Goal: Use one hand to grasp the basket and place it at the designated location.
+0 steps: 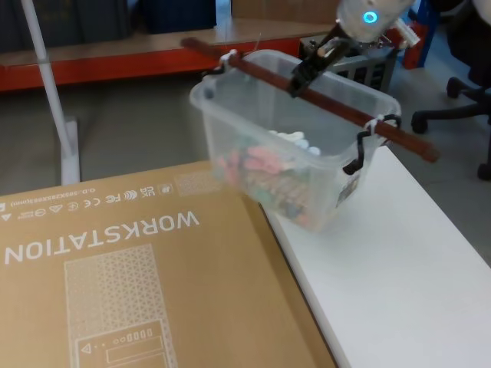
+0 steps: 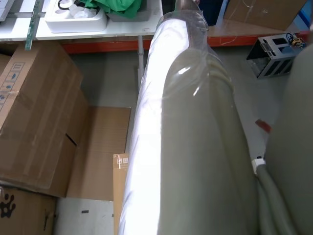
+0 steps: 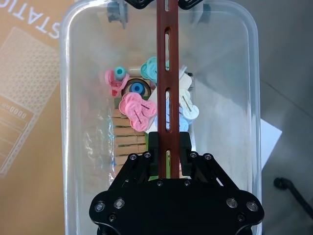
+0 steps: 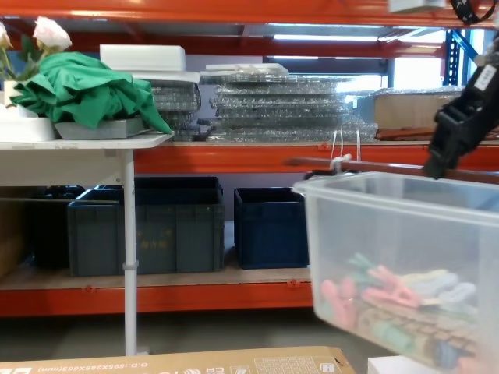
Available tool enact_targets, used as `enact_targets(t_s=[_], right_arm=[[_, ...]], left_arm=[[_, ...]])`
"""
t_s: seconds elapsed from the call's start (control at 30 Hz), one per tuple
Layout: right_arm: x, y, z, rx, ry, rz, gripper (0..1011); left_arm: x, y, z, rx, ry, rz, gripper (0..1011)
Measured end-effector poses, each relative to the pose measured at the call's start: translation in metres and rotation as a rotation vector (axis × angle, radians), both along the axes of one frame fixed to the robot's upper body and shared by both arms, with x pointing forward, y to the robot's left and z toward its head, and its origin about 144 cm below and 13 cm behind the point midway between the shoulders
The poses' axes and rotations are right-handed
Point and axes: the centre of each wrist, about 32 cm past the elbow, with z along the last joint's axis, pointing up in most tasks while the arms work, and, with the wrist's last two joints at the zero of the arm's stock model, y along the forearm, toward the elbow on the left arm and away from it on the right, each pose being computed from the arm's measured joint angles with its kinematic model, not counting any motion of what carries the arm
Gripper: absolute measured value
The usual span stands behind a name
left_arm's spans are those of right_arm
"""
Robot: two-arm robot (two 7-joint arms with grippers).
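Basket (image 1: 291, 153) and right gripper (image 1: 301, 79) meet in the head view: the clear plastic tub hangs tilted over the far left corner of the white table (image 1: 399, 261), its lower end just above the edge of a brown cardboard box (image 1: 130, 284) printed WORKSTATION. The gripper's dark fingers are clamped on the reddish-brown bar handle (image 1: 322, 96), which runs across the tub's open top and sticks out past both ends, tied on with white ties. Coloured clothes pegs (image 1: 265, 165) lie heaped in the low end of the tub.

In the left wrist view, a pale arm casing wrapped in clear film (image 2: 190, 137) takes up the middle, with cardboard boxes (image 2: 34, 127) on the floor to one side; whether the left gripper is open or closed cannot be told from this.

In the right wrist view, the black gripper (image 3: 168, 147) is closed on the slotted handle (image 3: 167, 68), one finger on each side of the bar. Below it lies the basket's open inside (image 3: 230, 98), with pink, blue and cream pegs (image 3: 139, 110) piled on the bottom.

In the chest view, the basket (image 4: 405, 257) hangs at the right, clear of the cardboard box top (image 4: 195, 362) below. The right gripper (image 4: 437, 162) comes down from the upper right onto the handle (image 4: 366, 166). Dark blue crates (image 4: 179, 226) sit on the orange shelf behind.
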Motion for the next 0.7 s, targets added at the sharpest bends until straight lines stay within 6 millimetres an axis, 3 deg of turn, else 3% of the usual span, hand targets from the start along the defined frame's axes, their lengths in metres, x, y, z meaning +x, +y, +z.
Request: enact_targets(t_s=[0.7], right_arm=[[0.01, -0.063, -0.006, 0.02, 0.047, -0.272, 238]], left_arm=[[0.0, 0.0, 0.0, 0.0, 0.0, 0.0, 0]])
